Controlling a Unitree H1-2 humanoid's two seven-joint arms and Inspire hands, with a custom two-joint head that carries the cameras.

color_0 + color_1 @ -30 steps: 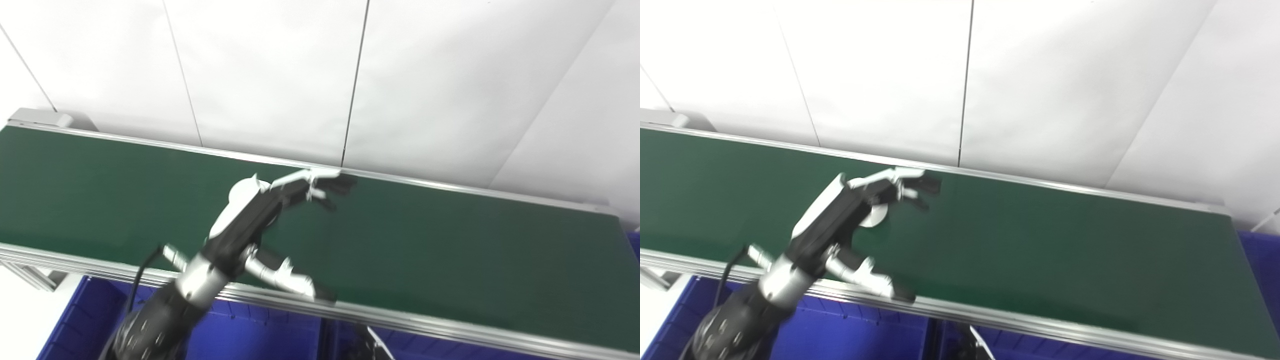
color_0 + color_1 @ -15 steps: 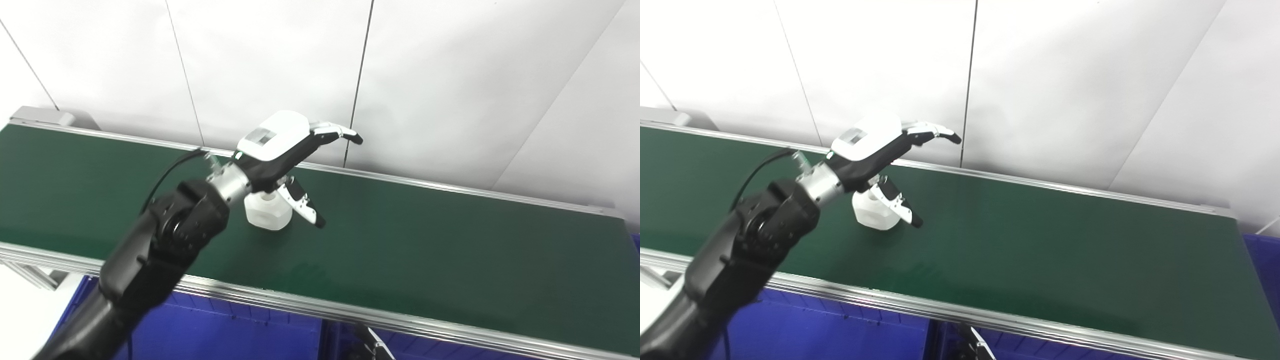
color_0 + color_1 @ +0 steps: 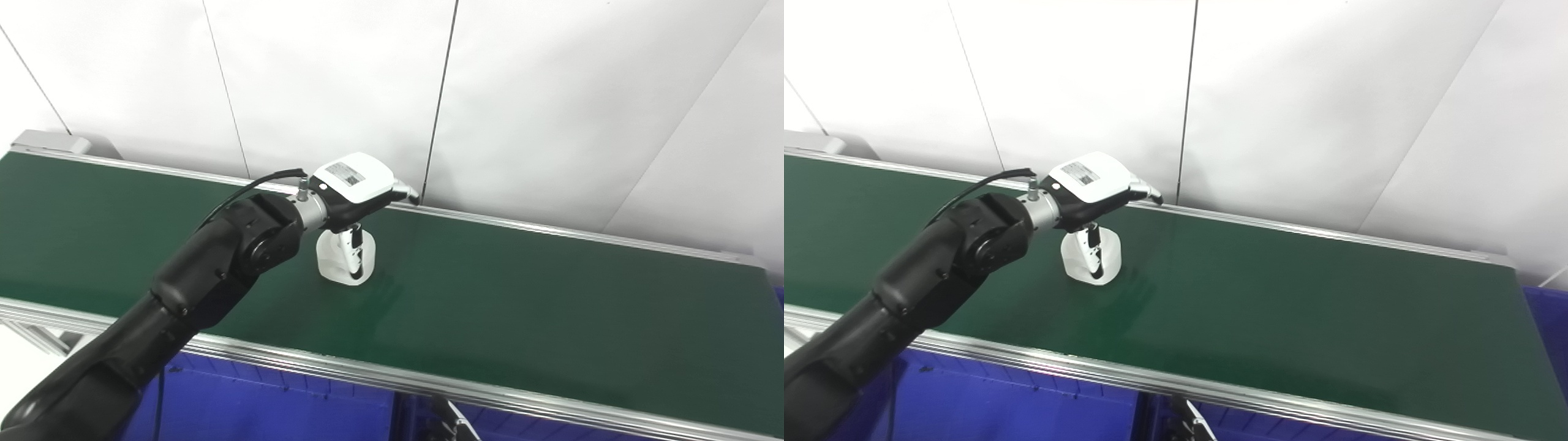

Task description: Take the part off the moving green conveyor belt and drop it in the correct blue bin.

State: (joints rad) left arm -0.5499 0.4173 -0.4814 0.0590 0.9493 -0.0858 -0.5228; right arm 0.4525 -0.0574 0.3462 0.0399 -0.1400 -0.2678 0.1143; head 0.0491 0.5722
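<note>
A white, squat, bottle-like part (image 3: 331, 266) stands upright on the green conveyor belt (image 3: 520, 294), left of its middle and nearer the far rail. My left hand (image 3: 355, 184) hovers directly over the part, its white back facing up. The thumb (image 3: 354, 251) hangs down against the part's front face. The fingertips (image 3: 411, 197) point toward the far rail, and the rest of the fingers are hidden under the hand's back, so contact on the far side does not show. Part of the right hand shows at the bottom edge, below the near rail.
Blue bins (image 3: 275, 407) sit below the belt's near aluminium rail (image 3: 367, 373), another blue edge (image 3: 1546, 318) shows at the far right. Part of my right hand pokes up between the bins. White wall panels stand behind the belt, a grey housing (image 3: 49, 142) caps its left end.
The left hand rose from the near rail, swung over the belt and came down onto the part. Its thumb has dropped from splayed to vertical against the part, which drifted slightly right.
</note>
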